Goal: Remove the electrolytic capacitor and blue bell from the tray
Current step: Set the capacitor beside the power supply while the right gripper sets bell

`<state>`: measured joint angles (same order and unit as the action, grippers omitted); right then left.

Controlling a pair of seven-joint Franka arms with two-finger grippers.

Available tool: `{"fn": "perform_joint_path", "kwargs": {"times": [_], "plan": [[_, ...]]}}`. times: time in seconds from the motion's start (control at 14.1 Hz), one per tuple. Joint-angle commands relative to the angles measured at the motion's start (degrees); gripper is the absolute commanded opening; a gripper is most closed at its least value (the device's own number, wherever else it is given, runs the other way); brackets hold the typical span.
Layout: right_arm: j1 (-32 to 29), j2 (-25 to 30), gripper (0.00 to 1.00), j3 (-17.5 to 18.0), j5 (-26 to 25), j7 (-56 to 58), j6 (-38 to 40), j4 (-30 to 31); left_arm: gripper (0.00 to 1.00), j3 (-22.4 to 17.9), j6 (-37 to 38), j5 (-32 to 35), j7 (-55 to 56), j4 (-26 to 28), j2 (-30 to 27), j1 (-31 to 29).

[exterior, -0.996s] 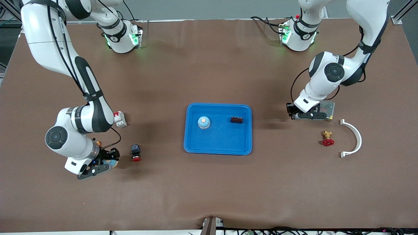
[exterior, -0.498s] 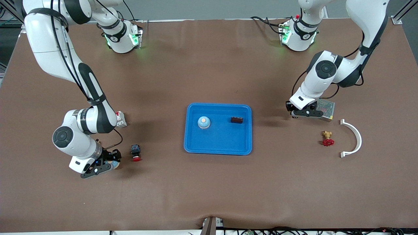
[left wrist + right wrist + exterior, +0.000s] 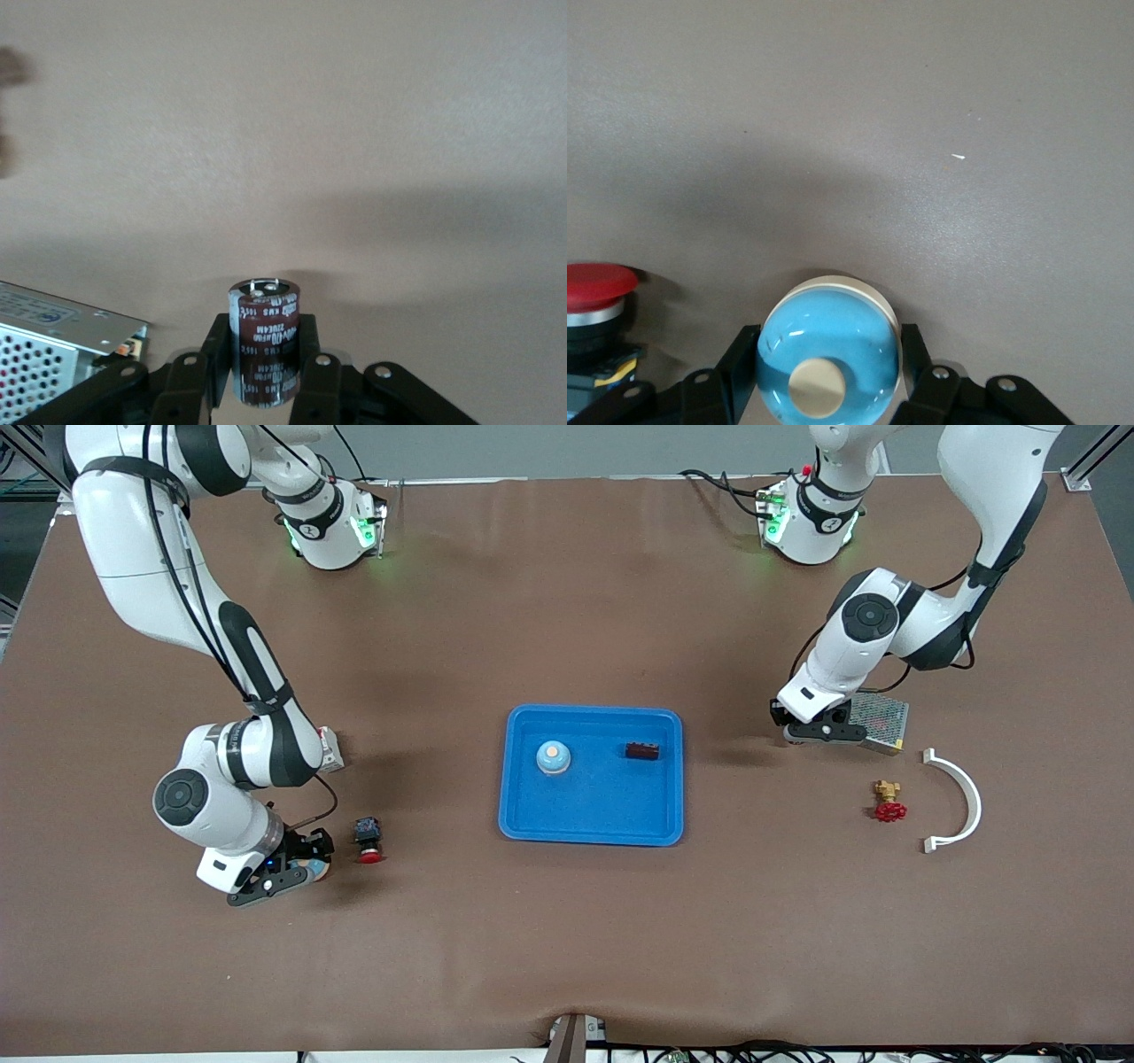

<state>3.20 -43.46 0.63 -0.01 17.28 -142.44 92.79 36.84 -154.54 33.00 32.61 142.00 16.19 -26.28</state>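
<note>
Front view, clock directions read on that picture, largest item first. You see the brown table (image 3: 567, 602) with the blue tray (image 3: 592, 838) at its centre. Neither arm is waiting.

The right claw (image 3: 292, 872) hangs low over the table at 8 o'clock from the tray, just beside a red push button (image 3: 368, 840). Your right wrist view shows it clamped on a blue bell (image 3: 829, 354), dome up. The left claw (image 3: 819, 731) is low over the table at 3 o'clock from the tray, beside a perforated metal box (image 3: 879, 722). Your left wrist view shows it clamped on a dark capacitor (image 3: 264, 336) on its side.

A second bell (image 3: 553, 757) and a second capacitor (image 3: 642, 750) lie inside the tray, well apart. This second capacitor's long axis runs 9 to 3.

The second capacitor lies at 9 o'clock from the left claw, which is the nearer arm. The second bell lies at 2 o'clock from the right claw. Judged from this, you would have to set down each held piece before reaching in.
</note>
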Motion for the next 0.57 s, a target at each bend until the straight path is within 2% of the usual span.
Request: {"fn": "perform_joint_path", "kwargs": {"times": [0.0,0.43,0.5], "plan": [[-1.35,0.22,0.53,0.78,0.71,1.62,-1.17,0.9,0.0,0.16,-0.67,2.42,1.23,-0.76,1.83,-0.88],[-1.27,-0.14,0.56,0.78,0.71,1.53,-1.7,0.82,0.0,0.08,-0.67,2.95,1.23,-0.85,2.45,-0.88],[-1.35,-0.31,0.63,0.78,0.8,1.53,-1.7,0.73,0.0,0.08,-0.67,3.12,1.23,-0.93,2.45,-0.88]]}}
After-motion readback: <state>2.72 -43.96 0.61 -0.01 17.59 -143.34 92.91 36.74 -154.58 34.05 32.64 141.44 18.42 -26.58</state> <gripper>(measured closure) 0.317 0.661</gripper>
